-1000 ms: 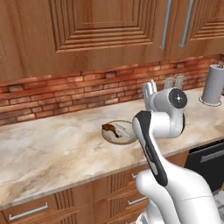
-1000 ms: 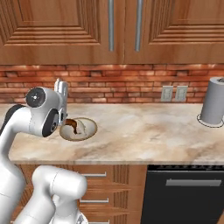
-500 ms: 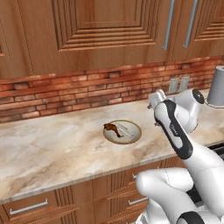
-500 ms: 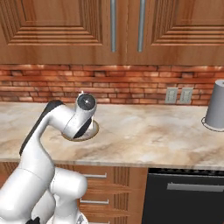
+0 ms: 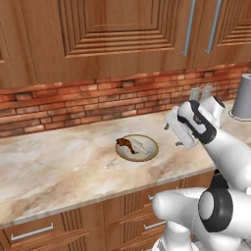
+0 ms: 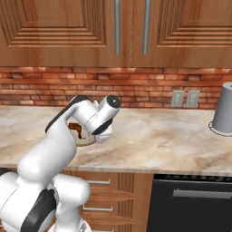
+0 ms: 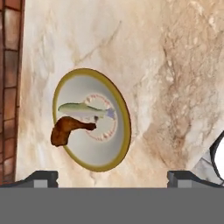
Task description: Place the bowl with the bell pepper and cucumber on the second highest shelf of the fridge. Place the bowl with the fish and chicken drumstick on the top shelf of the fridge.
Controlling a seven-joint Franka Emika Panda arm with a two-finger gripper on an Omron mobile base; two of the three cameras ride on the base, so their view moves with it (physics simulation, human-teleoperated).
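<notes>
A shallow white bowl with a yellow rim (image 5: 145,149) sits on the marble counter near the brick wall. It holds a grey fish (image 7: 85,111) and a brown chicken drumstick (image 7: 65,130). My gripper (image 5: 173,134) hovers just to the right of the bowl, a little above the counter, and is tilted toward it. In the hand view the bowl (image 7: 111,151) lies ahead, between and beyond the two fingertips (image 7: 42,176), which stand wide apart. The gripper (image 7: 113,178) is open and holds nothing. In the right base view my arm covers most of the bowl (image 6: 78,140).
A grey cylinder (image 5: 242,95) stands at the counter's far right, also in the right base view (image 6: 224,108). Wall outlets (image 6: 185,98) are set in the brick. Wooden cabinets hang overhead, drawers lie below the counter edge, and a dark appliance front (image 6: 195,204) is at lower right.
My arm has stretched forward and the hand has dropped from high above the counter to just right of the bowl. The bowl has not moved.
</notes>
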